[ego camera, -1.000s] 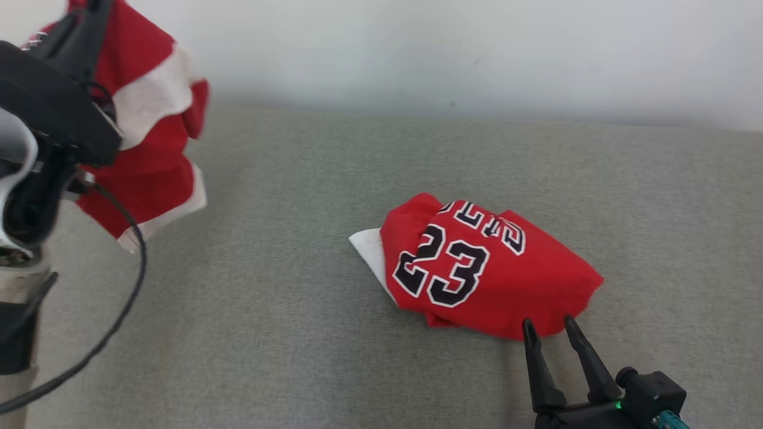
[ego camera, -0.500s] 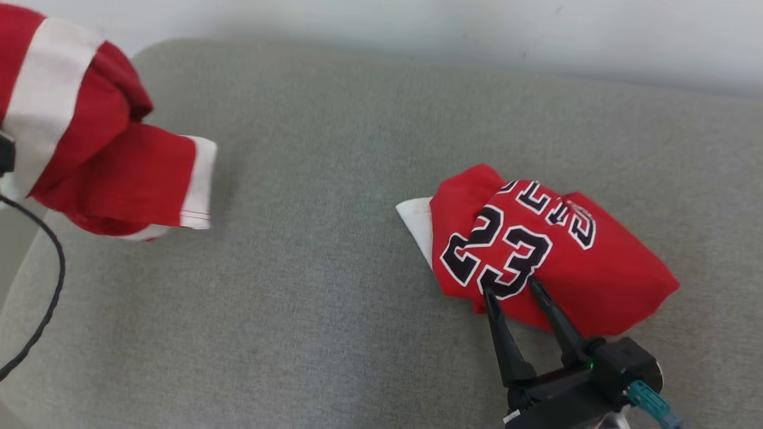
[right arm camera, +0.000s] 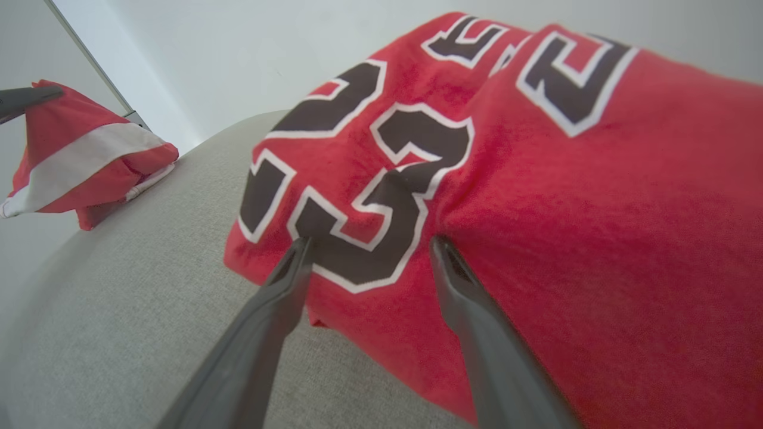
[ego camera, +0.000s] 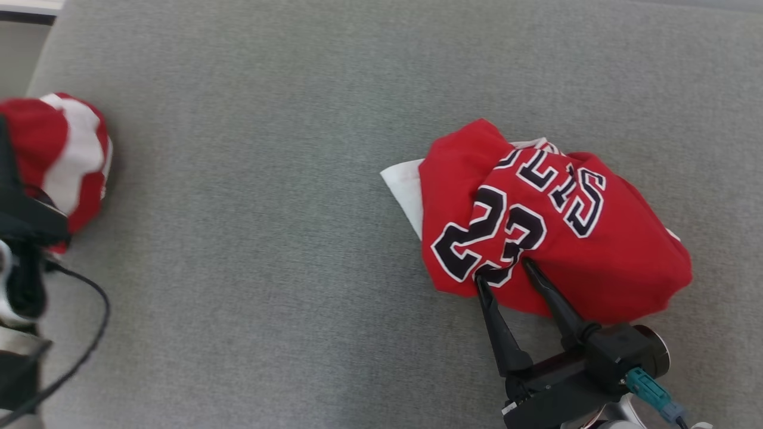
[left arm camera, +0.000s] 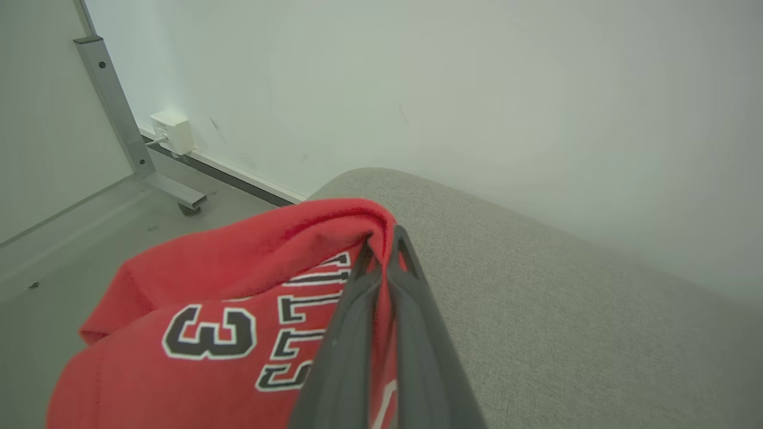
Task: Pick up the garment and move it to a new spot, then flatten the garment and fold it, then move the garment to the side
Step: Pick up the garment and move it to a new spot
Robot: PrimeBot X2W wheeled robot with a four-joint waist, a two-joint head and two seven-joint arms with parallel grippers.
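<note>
A red garment with white stripes (ego camera: 65, 149) hangs bunched from my left gripper (left arm camera: 381, 238), which is shut on its fabric. Black-and-white lettering and a "3" show on it (left arm camera: 208, 286). Its lower end reaches the left edge of the grey cushion (ego camera: 268, 208), as the right wrist view shows (right arm camera: 83, 161). A second red jersey with "23" (ego camera: 596, 262) lies folded on the cushion at the right. My right gripper (ego camera: 503, 271) is open, both fingertips resting on the jersey's near edge by the number (right arm camera: 371, 243).
Beyond the cushion's rounded left end (left arm camera: 566, 310) the surface drops to a grey floor. A metal frame leg on a caster (left arm camera: 137, 143) and a white wall box (left arm camera: 173, 132) stand there. A black cable (ego camera: 89, 333) loops from my left arm.
The head camera has tilted down. My left gripper has lowered the striped garment to the cushion's left edge. My right gripper has moved left and forward until its tips touch the "23".
</note>
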